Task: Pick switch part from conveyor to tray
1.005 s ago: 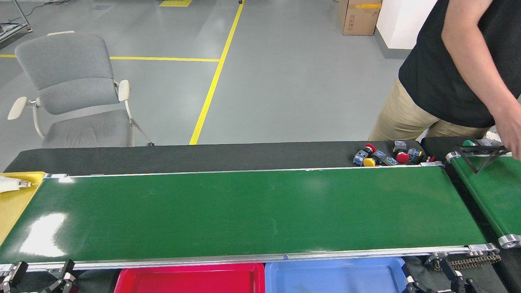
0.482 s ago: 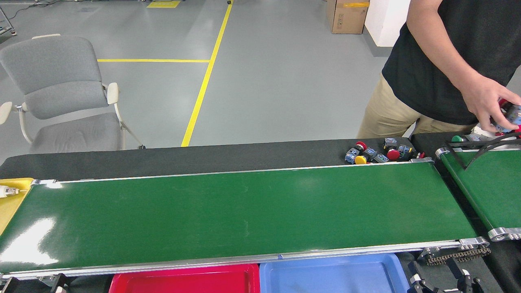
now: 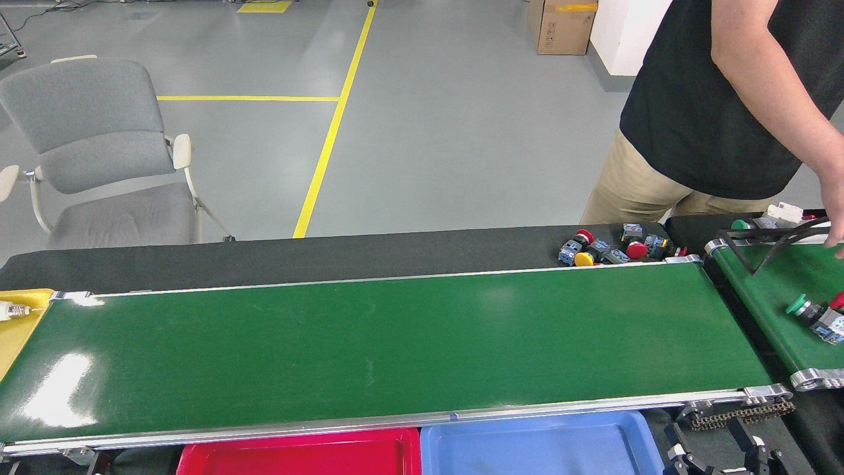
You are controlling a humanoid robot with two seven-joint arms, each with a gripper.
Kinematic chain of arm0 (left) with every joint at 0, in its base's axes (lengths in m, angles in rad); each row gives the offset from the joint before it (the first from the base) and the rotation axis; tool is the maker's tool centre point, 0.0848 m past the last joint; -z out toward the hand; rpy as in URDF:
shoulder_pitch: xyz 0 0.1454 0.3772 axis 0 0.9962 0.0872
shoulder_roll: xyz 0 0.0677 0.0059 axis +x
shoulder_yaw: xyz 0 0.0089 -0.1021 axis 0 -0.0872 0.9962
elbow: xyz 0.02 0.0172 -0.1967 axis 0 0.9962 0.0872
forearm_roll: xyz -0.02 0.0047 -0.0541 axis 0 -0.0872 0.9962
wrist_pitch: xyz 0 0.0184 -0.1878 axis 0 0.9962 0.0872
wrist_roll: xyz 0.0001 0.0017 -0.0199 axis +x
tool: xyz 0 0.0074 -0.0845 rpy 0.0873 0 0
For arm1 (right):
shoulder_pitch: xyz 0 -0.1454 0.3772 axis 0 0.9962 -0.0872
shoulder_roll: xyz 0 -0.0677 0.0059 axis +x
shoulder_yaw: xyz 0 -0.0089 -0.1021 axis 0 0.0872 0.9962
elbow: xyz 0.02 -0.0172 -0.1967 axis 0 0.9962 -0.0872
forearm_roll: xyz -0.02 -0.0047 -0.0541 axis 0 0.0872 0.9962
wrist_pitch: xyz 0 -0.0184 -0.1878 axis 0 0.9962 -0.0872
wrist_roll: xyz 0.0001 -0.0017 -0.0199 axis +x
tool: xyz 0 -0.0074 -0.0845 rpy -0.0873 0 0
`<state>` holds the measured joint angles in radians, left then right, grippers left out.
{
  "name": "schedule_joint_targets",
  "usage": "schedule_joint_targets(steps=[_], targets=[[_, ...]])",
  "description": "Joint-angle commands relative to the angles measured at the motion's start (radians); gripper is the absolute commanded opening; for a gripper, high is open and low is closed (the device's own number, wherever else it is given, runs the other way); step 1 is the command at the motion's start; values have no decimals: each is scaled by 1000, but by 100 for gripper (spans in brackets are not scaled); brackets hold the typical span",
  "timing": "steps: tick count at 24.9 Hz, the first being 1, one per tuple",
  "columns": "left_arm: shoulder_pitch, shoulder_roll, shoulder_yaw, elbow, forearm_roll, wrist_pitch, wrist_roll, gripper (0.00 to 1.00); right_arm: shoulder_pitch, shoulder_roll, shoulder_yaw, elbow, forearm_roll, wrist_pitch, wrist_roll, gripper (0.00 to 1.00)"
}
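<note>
Nothing is picked yet: the conveyor (image 3: 395, 343) and both trays (image 3: 297, 455) lie bare, and only the right gripper's fingers show, open and empty.

Only my right claw (image 3: 719, 455) shows: black links with white and silver joints.

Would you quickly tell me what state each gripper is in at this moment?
Left gripper: not in view.
Right gripper: only dark parts show at the bottom edge; it is open, and nothing is seen held.
</note>
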<state>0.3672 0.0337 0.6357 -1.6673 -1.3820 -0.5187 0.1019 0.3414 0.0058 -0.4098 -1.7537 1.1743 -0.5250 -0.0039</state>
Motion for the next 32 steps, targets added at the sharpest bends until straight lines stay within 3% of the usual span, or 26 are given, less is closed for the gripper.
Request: schedule_joint_targets(steps=[1, 5, 8, 12, 21, 26, 29, 32], targets=[[-2, 3, 6, -14, 0, -3, 7, 100, -2, -12, 2, -12, 1, -9, -5, 99], [-16, 5, 7, -9, -3, -1, 6, 100, -15, -14, 3, -12, 11, -18, -1, 99], [-14, 3, 18, -14, -3, -1, 4, 100, -18, -12, 3, -10, 68, -15, 12, 99], [-14, 2, 21, -14, -3, -1, 2, 100, -27, -12, 3, -4, 90, -10, 16, 99], [-13, 0, 21, -16, -2, -4, 2, 100, -68, -12, 3, 5, 99, -3, 70, 99], [-13, -9, 21, -16, -2, -3, 2, 100, -163, -17, 3, 102, 145, -3, 82, 99], [-14, 0, 21, -16, -2, -6, 2, 100, -208, -60, 3, 166, 146, -3, 98, 99], [-16, -8, 19, -16, -2, -7, 2, 100, -225, -66, 5, 203, 145, -3, 116, 99]])
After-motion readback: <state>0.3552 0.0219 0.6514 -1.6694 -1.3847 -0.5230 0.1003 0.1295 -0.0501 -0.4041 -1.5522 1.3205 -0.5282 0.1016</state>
